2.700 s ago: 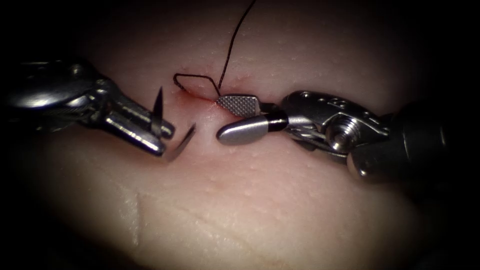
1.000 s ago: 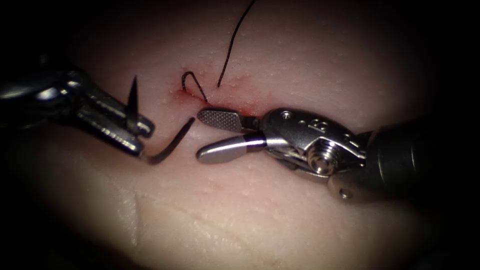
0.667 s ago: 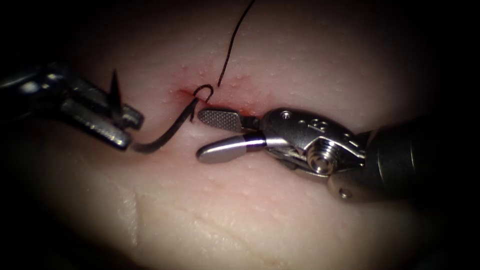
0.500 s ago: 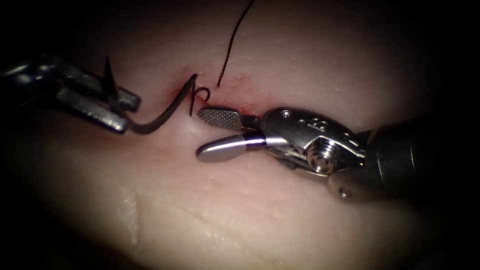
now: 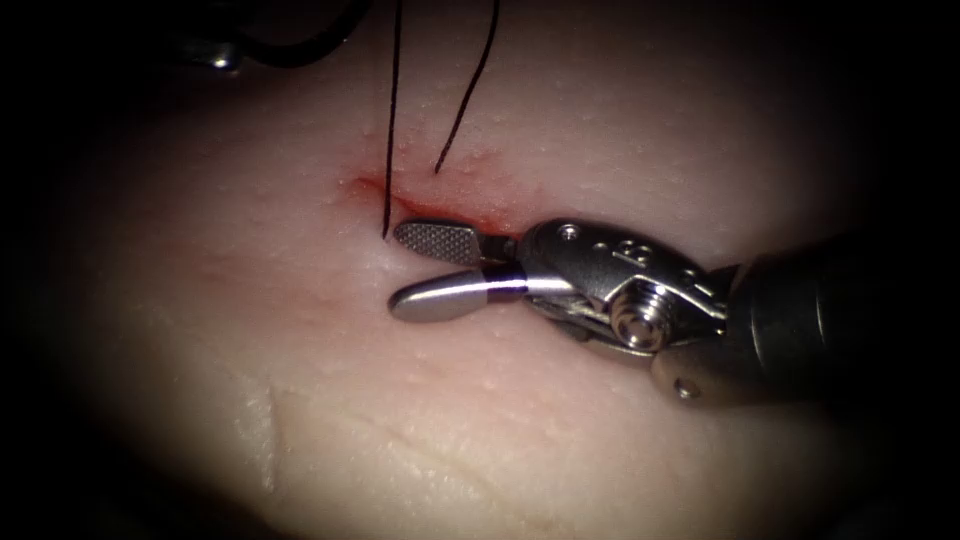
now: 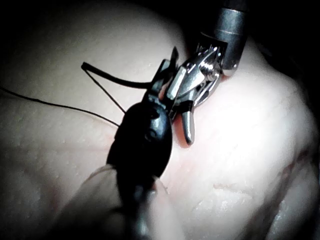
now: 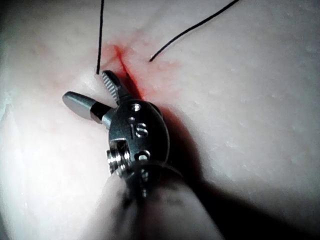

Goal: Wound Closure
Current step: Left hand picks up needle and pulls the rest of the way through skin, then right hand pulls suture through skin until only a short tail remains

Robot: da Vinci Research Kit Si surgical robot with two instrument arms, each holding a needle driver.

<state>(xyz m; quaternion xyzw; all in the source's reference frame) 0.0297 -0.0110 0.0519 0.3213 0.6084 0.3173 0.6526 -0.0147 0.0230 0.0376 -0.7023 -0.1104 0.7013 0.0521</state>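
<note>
The needle [image 6: 117,80] is clear of the tissue [image 5: 560,420], held by the left tool [image 6: 162,82] above and to the left of the cut [image 5: 420,205]. In the left wrist view its long axis runs crosswise to that tool's shaft: the fingers [image 6: 161,75] pinch it near the sharp end, whose tip sticks up past them, and the rest of the curve stretches away to the blunt end, where the thread [image 5: 391,110] joins. In the endoscope view a dark arc of the needle shows at the top edge, left of the cut. From there the thread drops in a straight, taut line to the tissue at the cut's left end, just below the red fluid [image 5: 370,185]. A second strand [image 5: 470,85] slants down from the top edge and ends just above the cut. The right tool [image 5: 395,265] lies along the cut, fingers spread, holding nothing; its upper finger [image 5: 435,238] lies beside the thread's lower end.
</note>
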